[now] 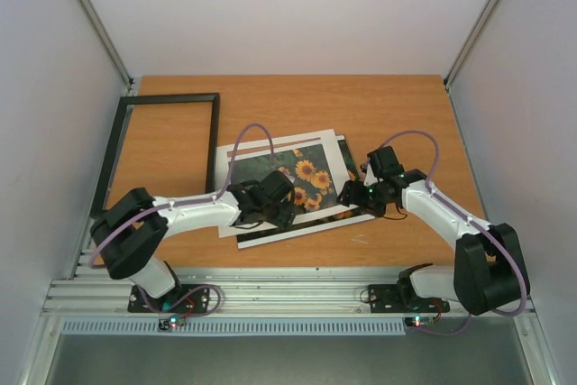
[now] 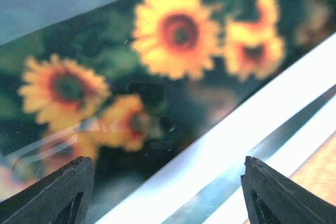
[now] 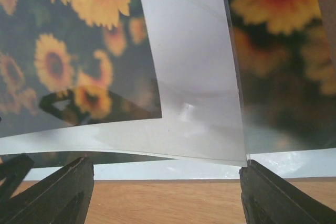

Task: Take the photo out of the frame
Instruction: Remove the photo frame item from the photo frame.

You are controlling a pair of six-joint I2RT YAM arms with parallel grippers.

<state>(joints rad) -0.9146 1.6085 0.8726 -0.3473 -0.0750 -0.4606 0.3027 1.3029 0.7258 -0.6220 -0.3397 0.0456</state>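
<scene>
The photo point(image 1: 306, 178) of sunflowers lies on the table's middle under a skewed white mat point(image 1: 236, 155). The black frame point(image 1: 171, 96) lies empty at the far left, apart from the photo. My left gripper point(image 1: 275, 205) hovers open just over the photo's near left part. In the left wrist view the photo point(image 2: 173, 35) and the mat's white strip point(image 2: 231, 140) pass between its fingers point(image 2: 63, 187). My right gripper point(image 1: 354, 196) is open at the stack's near right edge. The right wrist view shows the mat point(image 3: 189, 77) over the photo point(image 3: 68, 51), with the photo sticking out at the right.
Bare wooden tabletop point(image 1: 397, 105) lies behind and to the right of the stack, and at its near edge point(image 3: 168, 203). White walls close in the table on three sides. A metal rail point(image 1: 270, 290) runs along the near edge by the arm bases.
</scene>
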